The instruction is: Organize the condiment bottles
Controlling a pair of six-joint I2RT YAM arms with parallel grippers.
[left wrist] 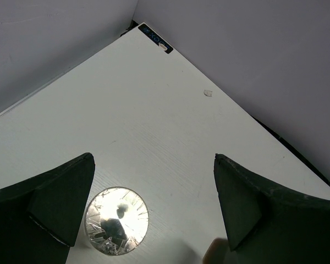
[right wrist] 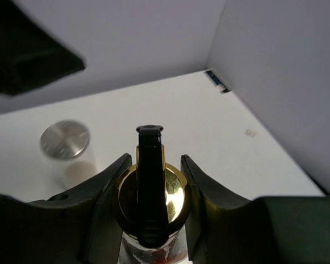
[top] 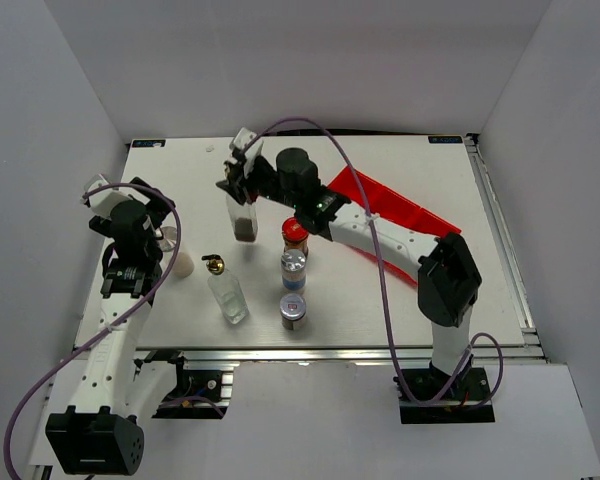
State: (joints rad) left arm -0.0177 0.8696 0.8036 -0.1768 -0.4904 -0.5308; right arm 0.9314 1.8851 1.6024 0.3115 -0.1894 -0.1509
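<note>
My right gripper [top: 238,182] [right wrist: 154,159] is shut on the gold collar of a clear glass bottle [top: 243,216] [right wrist: 152,192] with a black pour spout and a dark layer at its bottom, at the table's back middle. A second glass spout bottle [top: 226,292] stands near the front. A red-lidded jar [top: 295,232] and two silver-capped shakers [top: 294,266] [top: 293,310] stand in a column beside it. My left gripper [top: 158,222] [left wrist: 154,159] is open over a silver-capped shaker [top: 170,238] [left wrist: 116,220], which sits by its left finger. This shaker also shows in the right wrist view [right wrist: 65,141].
The red plastic tray [top: 400,213] lies at the back right, partly under my right arm. White walls enclose the table on the left, back and right. A small pale speck [left wrist: 208,93] lies near the back left corner.
</note>
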